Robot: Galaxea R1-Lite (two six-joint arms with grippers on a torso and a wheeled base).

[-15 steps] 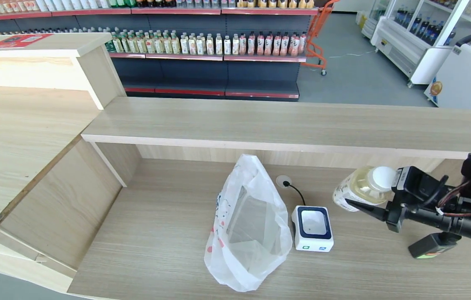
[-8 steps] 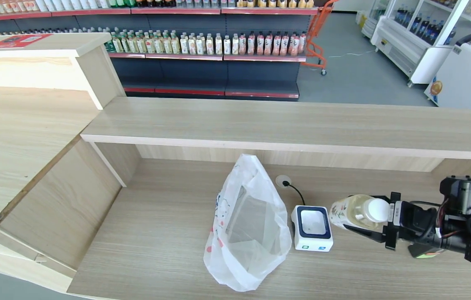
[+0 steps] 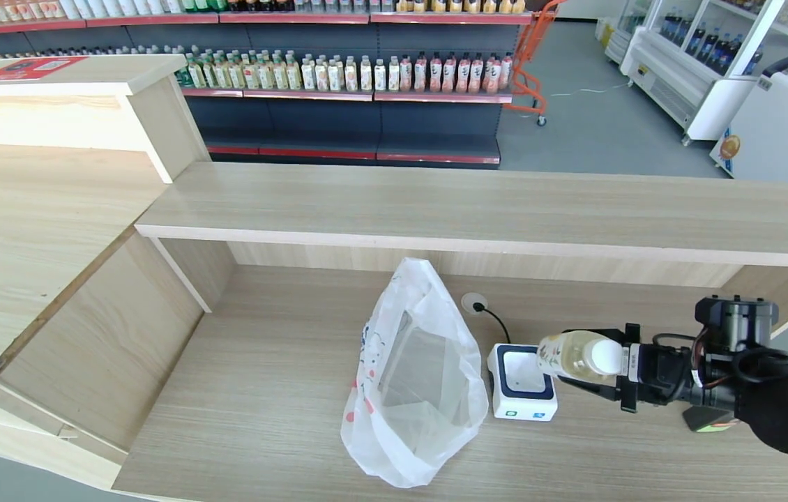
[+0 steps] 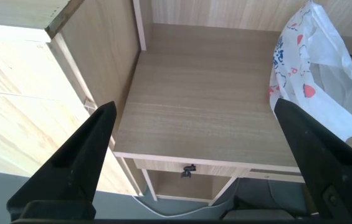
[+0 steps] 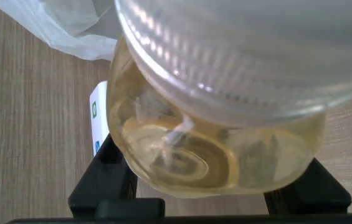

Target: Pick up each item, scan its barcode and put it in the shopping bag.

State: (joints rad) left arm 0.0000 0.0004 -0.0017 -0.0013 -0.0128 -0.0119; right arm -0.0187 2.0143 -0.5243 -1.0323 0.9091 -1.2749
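Note:
A clear bottle of yellowish drink with a white cap lies sideways in my right gripper, which is shut on it near the neck. The bottle's base hangs over the right edge of the white barcode scanner on the wooden desk. In the right wrist view the bottle sits between the dark fingers, with the scanner beneath it. The white shopping bag stands open just left of the scanner. My left gripper is open off the desk's left front corner, with the bag beyond it.
The scanner's cable runs to a hole at the back of the desk. A green and black object lies on the desk under my right arm. A raised counter overhangs the back; a side panel closes off the left.
My right gripper has carried the bottle down over the scanner's right edge. The bag and scanner have stayed put.

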